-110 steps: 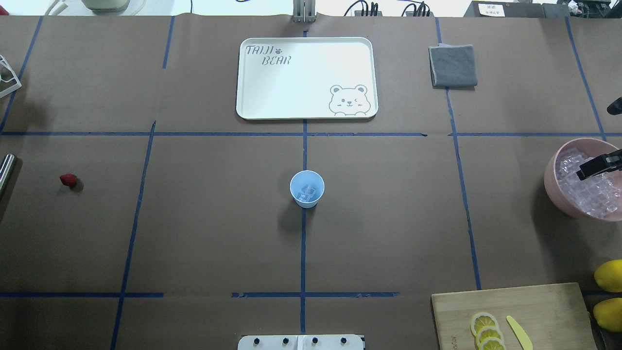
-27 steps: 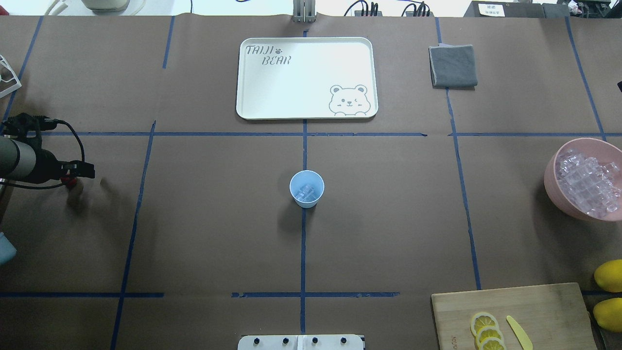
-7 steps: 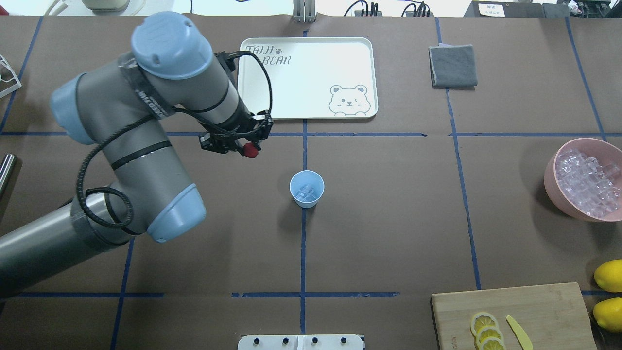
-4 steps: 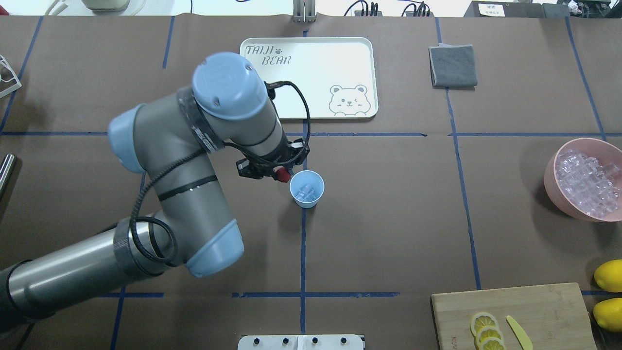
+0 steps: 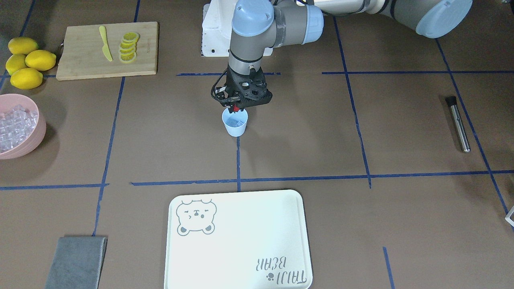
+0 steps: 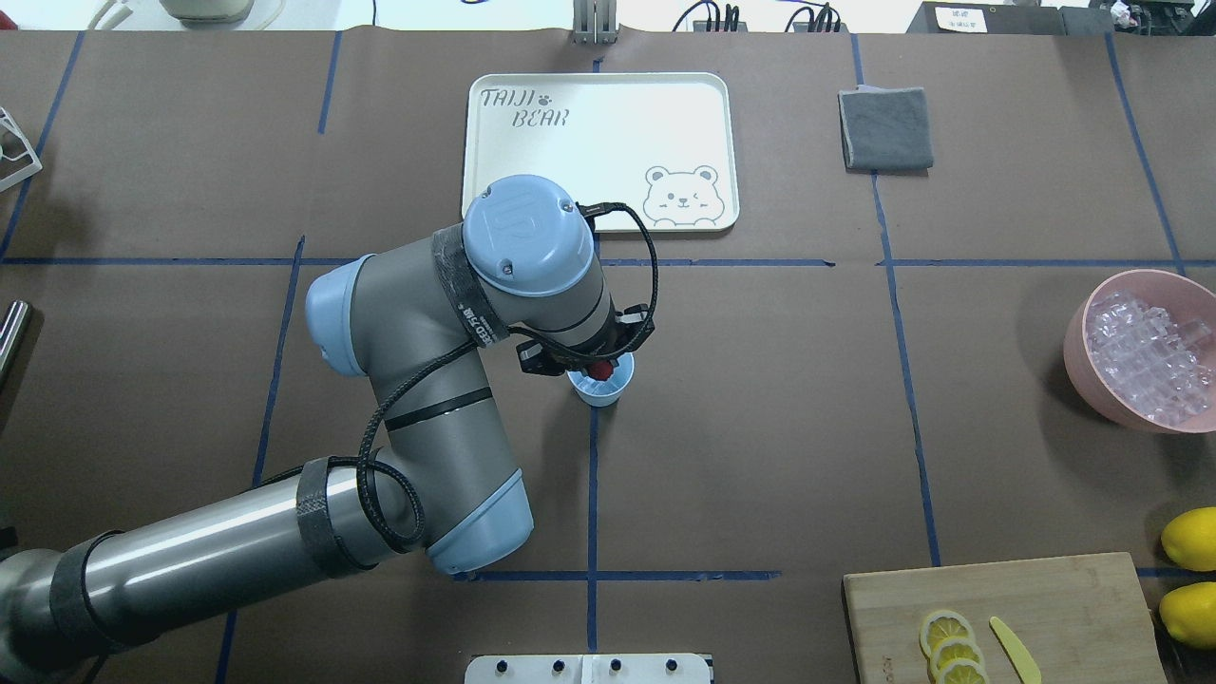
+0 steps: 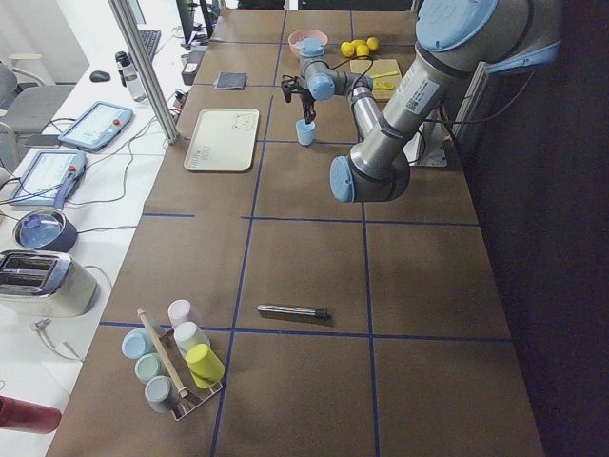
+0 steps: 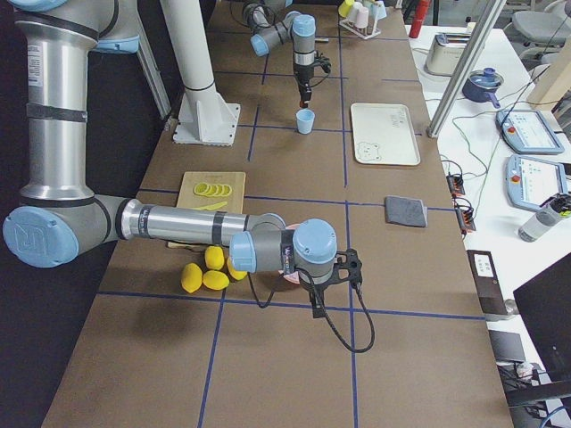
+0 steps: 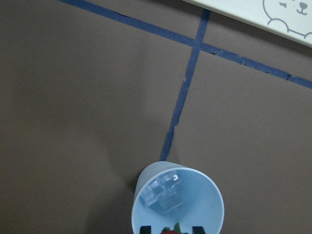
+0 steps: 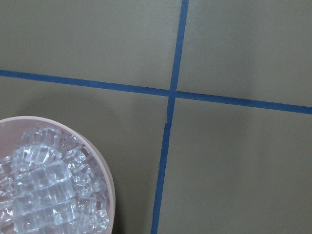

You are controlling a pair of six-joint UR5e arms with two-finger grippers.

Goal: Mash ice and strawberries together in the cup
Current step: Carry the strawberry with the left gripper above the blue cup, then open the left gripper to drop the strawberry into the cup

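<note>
The pale blue cup (image 6: 602, 390) stands at the table's middle, and also shows in the front view (image 5: 235, 126). A few clear ice cubes (image 9: 164, 194) lie inside the cup (image 9: 204, 204). My left gripper (image 6: 598, 365) hangs straight over the cup's mouth, shut on the red strawberry (image 5: 237, 107). The berry (image 9: 169, 231) shows between the fingertips (image 9: 145, 228) at the wrist view's bottom edge. My right gripper (image 8: 316, 308) shows in the right side view, beside the pink bowl. I cannot tell whether it is open or shut.
A pink bowl (image 6: 1077, 361) full of ice (image 10: 44, 195) sits at the right edge. A board (image 6: 1064, 598) with lemon slices, a yellow knife and lemons (image 6: 1192, 537) lie near right. A white tray (image 6: 598, 214), grey cloth (image 6: 885, 128) and metal rod (image 5: 458, 124) are there.
My left arm came in from the left edge, took the strawberry off the table and carried it right to above the cup. The right gripper left the bowl in the overhead view.
</note>
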